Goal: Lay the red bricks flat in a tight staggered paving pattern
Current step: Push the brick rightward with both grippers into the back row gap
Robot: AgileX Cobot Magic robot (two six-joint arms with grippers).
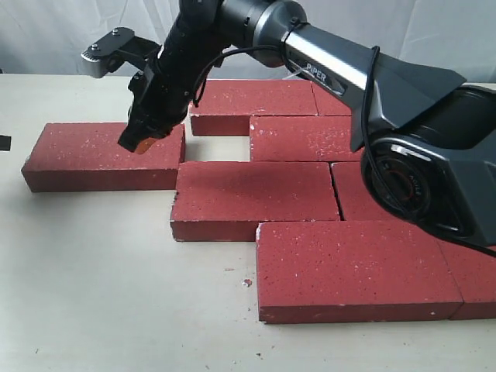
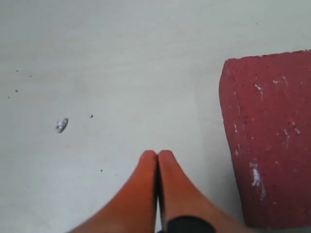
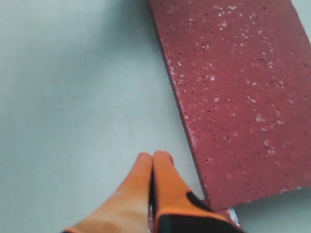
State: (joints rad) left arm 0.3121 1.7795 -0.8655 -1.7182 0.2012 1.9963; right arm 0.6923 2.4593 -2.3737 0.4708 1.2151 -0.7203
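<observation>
Several red bricks lie flat in staggered rows on the table. One brick [image 1: 101, 151] sits at the left, its corner touching the middle brick [image 1: 256, 194]. My right gripper [image 1: 138, 141] reaches across over this left brick, shut and holding nothing. In the right wrist view the right gripper [image 3: 153, 156] hangs over bare table, just beside an edge of a brick [image 3: 233, 92] near its corner. My left gripper [image 2: 157, 154] is shut and empty above the table beside a brick end [image 2: 267, 141]; the exterior view does not show it.
The right arm [image 1: 333, 70] spans the back rows. A front brick [image 1: 356, 267] lies nearest the camera, with a small white chip [image 1: 246, 283] on the table [image 1: 116, 294] beside it. Another chip [image 2: 61, 125] shows in the left wrist view.
</observation>
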